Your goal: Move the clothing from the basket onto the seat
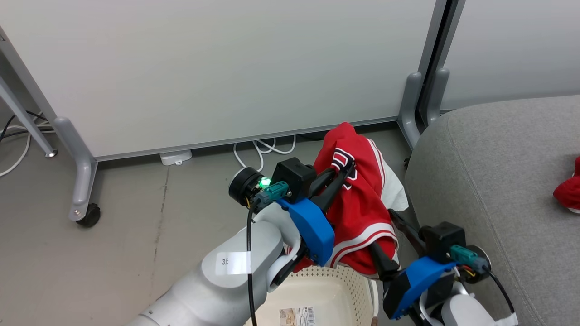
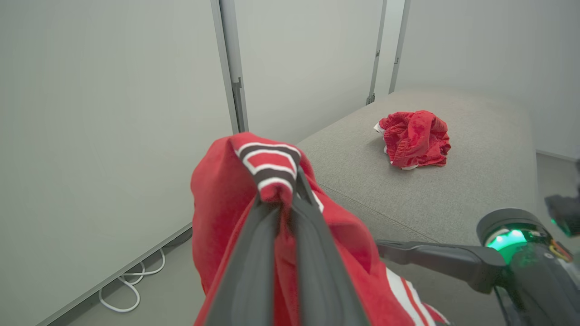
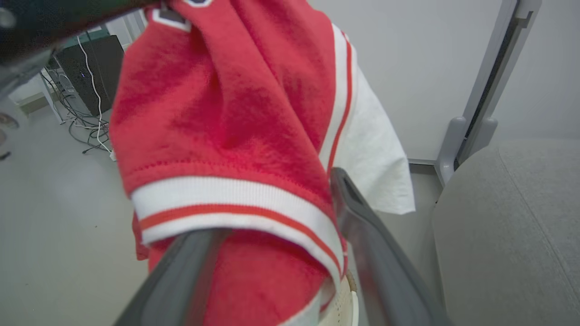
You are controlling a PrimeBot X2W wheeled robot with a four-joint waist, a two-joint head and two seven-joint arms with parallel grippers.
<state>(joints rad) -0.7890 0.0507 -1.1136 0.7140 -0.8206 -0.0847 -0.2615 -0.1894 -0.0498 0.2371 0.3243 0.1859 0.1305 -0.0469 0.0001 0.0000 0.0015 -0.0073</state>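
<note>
Above the basket (image 1: 317, 283), the left claw (image 1: 346, 165) clamps a red jersey (image 1: 362, 203) high, likely to carry it clear toward the sofa (image 1: 489, 181); the right claw (image 1: 385, 233), fingers apart, straddles its hem.

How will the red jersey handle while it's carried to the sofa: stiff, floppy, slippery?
Probably floppy: the jersey hangs in folds from the left gripper, its hem drooping towards the basket. Likely light, since one narrow pinch holds it up. It may snag: the hem drapes inside the open right gripper.
</note>
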